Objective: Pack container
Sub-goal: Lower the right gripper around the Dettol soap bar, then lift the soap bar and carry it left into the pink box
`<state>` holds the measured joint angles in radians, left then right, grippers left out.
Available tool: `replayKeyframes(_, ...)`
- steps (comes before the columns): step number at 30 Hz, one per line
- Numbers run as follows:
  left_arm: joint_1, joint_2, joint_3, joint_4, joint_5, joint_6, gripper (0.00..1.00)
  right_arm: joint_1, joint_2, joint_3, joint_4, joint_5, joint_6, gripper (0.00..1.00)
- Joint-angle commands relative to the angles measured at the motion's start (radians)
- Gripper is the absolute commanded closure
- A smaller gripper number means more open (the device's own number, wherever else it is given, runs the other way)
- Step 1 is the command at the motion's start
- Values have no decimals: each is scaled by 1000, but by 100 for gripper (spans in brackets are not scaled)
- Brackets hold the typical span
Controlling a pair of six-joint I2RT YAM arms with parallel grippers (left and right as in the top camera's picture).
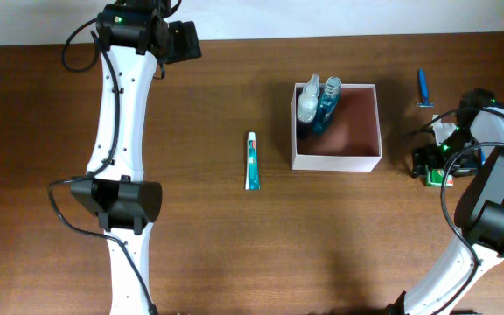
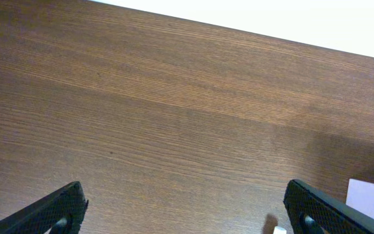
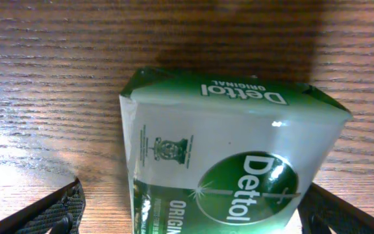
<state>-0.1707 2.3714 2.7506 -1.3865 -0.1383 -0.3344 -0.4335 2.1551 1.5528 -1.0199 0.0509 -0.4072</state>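
While the left gripper (image 2: 187, 211) hangs wide open and empty over bare table (image 2: 174, 97) and the right gripper (image 3: 197, 218), equally wide, brackets the soap (image 3: 232, 162) ungripped, the container (image 1: 357, 131) sits mid-table holding two bottles (image 1: 308, 105) in one corner, probably light, thin-walled and easily shoved, best held by a wall's rim.

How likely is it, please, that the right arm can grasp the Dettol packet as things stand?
Probably yes: the right gripper hangs open directly over the Dettol packet, one finger on each side, nothing else between.
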Motion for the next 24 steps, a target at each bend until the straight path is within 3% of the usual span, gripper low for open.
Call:
replayKeyframes(1, 5, 0, -5, 2, -8, -10, 1, -6, 12, -18, 15, 1, -7, 1)
replayKeyframes(6, 5, 0, -5, 2, -8, -10, 1, -6, 12, -18, 16, 2, -7, 0)
replayKeyframes(12, 5, 0, -5, 2, -8, -10, 1, -6, 12, -18, 14, 2, -7, 16)
replayKeyframes(14, 5, 0, -5, 2, -8, -10, 1, -5, 12, -17, 10, 2, -6, 27)
replayKeyframes(19, 5, 0, -5, 2, -8, -10, 1, -5, 11, -14, -4, 2, -4, 34)
replayKeyframes(21, 5, 0, -5, 2, -8, -10, 1, -5, 11, -6, -18, 2, -4, 48)
replayKeyframes(24, 5, 0, -5, 2, -8, -10, 1, -5, 11, 13, -39, 2, -4, 54)
